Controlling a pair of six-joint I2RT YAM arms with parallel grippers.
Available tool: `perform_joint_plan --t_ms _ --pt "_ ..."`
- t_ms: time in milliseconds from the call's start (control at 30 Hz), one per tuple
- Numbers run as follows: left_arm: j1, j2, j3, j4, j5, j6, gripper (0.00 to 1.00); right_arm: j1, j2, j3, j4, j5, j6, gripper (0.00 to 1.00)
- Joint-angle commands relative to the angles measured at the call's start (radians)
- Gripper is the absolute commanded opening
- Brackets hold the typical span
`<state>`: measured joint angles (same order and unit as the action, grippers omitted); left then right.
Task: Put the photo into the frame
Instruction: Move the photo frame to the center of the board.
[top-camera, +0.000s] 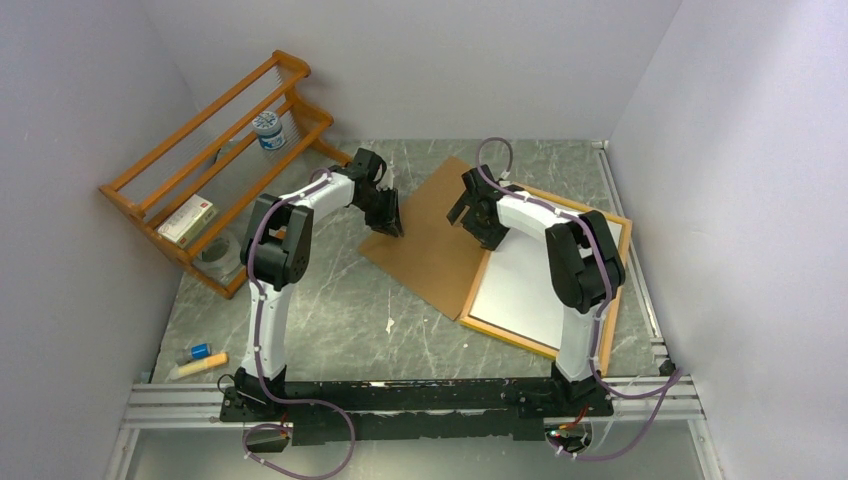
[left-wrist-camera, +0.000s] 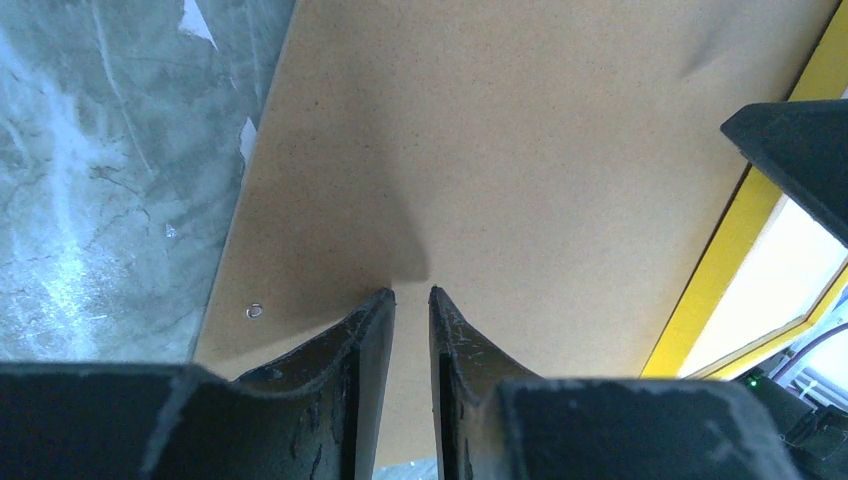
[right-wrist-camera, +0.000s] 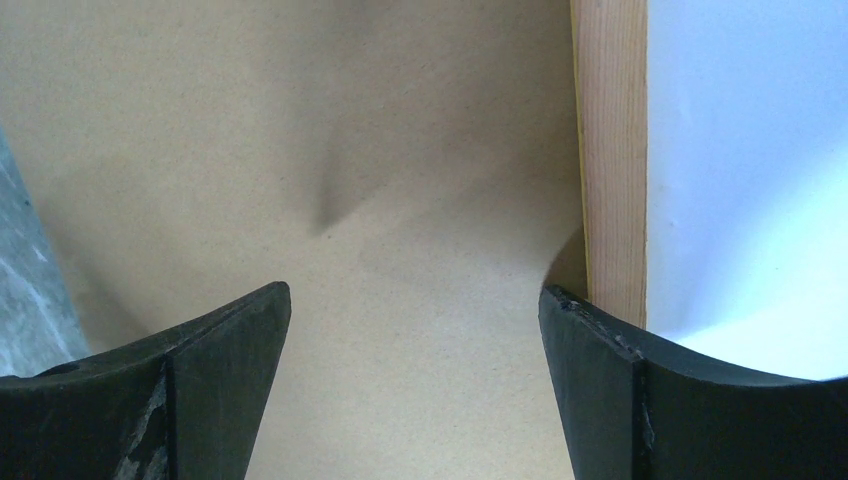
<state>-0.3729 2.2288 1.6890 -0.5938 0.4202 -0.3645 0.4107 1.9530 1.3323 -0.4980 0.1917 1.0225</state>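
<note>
While both arms hang over the table's middle, rack: orange-brown slatted wooden rack (top-camera: 200, 122) at back L corner, tilted vs the walls.
Rack contents: 3 things. Small round white tub w/ a patterned lid (top-camera: 267, 130) up top; flat white box w/ red print (top-camera: 187, 220) lower down; greyish tape roll (top-camera: 217, 250) nr the bottom end.
Frame: large rect. picture frame (top-camera: 510, 337), wood-orange side up, flat on R part of the grey marbled table (top-camera: 340, 310). Yellow edge shows in L wrist view.
Frame contents: the photo (top-camera: 515, 285), a thin white sheet lying inside the rails, plain white side up; printed side not visible.
Panel: brown hardboard panel (top-camera: 425, 240), flat, mid-table, its R part meeting the frame's L rail.
L claw: left gripper (left-wrist-camera: 411, 292) nearly closed, only a thin slit btwn the tips, nothing in it; tips at the panel, can't tell if touching.
R claw: right gripper (right-wrist-camera: 415, 300) spread wide, holds nothing; over the panel, just beside the frame's L rail.
Loose on table: blue-capped stick (top-camera: 198, 352) and yellowish tube (top-camera: 197, 367), side by side nr front L.
Count: 1 frame, 1 photo, 1 panel, 1 rack, 3 rack items, 2 loose sticks, 2 arms.
</note>
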Motion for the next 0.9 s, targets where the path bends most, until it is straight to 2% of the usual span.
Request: perform_joint_plan --t_ms 0,867 --pt "0.02 0.081 -0.014 -0.075 -0.196 0.027 0.29 -0.036 0.004 -0.058 -0.151 0.108 0.023 0.99" --pt "0.019 0.093 0.038 -0.113 -0.199 0.025 0.3 -0.059 0.034 -0.001 -0.344 0.228 0.133 0.99"
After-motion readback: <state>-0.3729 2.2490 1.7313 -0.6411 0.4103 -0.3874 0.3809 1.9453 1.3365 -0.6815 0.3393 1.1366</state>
